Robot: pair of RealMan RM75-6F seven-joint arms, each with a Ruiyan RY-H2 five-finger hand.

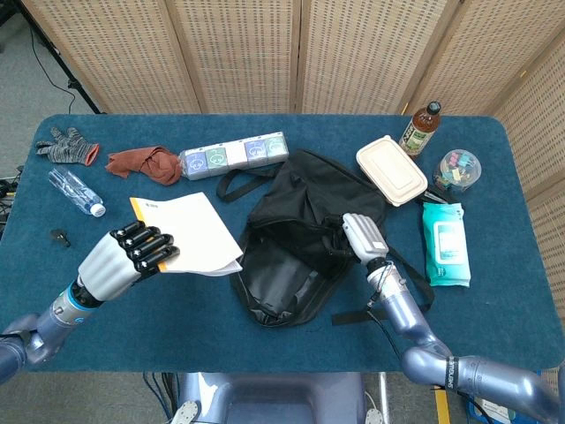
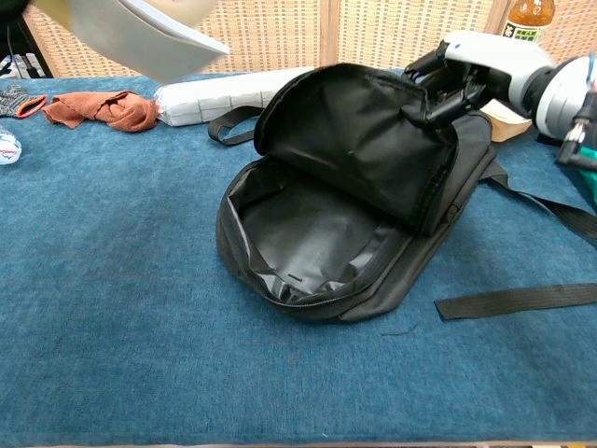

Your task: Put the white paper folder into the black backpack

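The black backpack [image 1: 305, 231] lies in the middle of the table, its mouth facing the near left. My right hand [image 1: 365, 237] grips the upper flap [image 2: 373, 131] and holds it lifted, so the dark inside [image 2: 308, 229] shows wide open. My left hand [image 1: 124, 258] holds the white paper folder [image 1: 187, 233] by its near edge, in the air just left of the backpack's mouth. In the chest view the folder [image 2: 140, 33] shows at the top left, above the table, and the right hand [image 2: 480, 65] is at the top right.
A red cloth [image 1: 146, 162], a grey glove [image 1: 64, 146], a water bottle [image 1: 76, 192] and a pack of tissue boxes [image 1: 234, 156] lie at the back left. A lunch box [image 1: 391, 170], tea bottle [image 1: 420, 128], clip jar [image 1: 456, 170] and wipes pack [image 1: 444, 241] sit right.
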